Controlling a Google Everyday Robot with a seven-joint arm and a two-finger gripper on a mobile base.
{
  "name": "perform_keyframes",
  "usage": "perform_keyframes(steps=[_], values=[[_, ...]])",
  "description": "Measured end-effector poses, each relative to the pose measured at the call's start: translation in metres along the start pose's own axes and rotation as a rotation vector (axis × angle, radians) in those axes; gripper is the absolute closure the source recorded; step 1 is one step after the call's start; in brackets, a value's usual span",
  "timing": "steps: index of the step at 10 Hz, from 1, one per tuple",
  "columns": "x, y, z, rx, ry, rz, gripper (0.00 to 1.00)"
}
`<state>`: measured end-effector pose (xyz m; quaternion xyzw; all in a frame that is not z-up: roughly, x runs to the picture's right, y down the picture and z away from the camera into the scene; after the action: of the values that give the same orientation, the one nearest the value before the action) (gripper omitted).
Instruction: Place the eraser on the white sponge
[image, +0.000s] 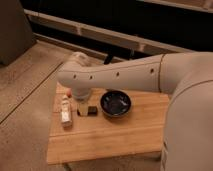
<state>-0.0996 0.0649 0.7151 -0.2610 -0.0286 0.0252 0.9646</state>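
The eraser (92, 110), a small dark block, lies on the wooden table (115, 135) just left of a black bowl. A pale oblong piece (65, 113) near the table's left edge looks like the white sponge. My white arm reaches in from the right and bends down over the table's back left. The gripper (82, 104) hangs from its end, well above the table, right beside the eraser's left side and to the right of the pale piece. The arm hides most of the gripper.
A black bowl (116, 103) stands mid-table, close to the eraser. A small red-orange item (68, 93) peeks out behind the arm at the back left. Speckled floor surrounds the table, and a dark wall with rails runs behind it.
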Motion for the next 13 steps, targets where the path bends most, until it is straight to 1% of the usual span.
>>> perform_keyframes(steps=[1,2,3,4,5,7,9,10,11,12,13], values=[[-0.004,-0.008,0.008,-0.002,-0.039,-0.026,0.35],[-0.013,-0.016,0.017,-0.009,-0.093,-0.065,0.35],[-0.022,-0.019,0.025,-0.018,-0.136,-0.107,0.35],[-0.035,-0.020,0.036,-0.038,-0.188,-0.155,0.35],[-0.044,-0.020,0.043,-0.053,-0.221,-0.187,0.35],[-0.047,-0.021,0.047,-0.058,-0.236,-0.199,0.35],[-0.047,-0.021,0.049,-0.063,-0.233,-0.190,0.35],[-0.041,-0.021,0.061,-0.087,-0.218,-0.154,0.35],[-0.035,-0.024,0.080,-0.127,-0.207,-0.099,0.35],[-0.036,-0.028,0.091,-0.151,-0.221,-0.058,0.35],[-0.031,-0.039,0.106,-0.173,-0.230,-0.004,0.35]])
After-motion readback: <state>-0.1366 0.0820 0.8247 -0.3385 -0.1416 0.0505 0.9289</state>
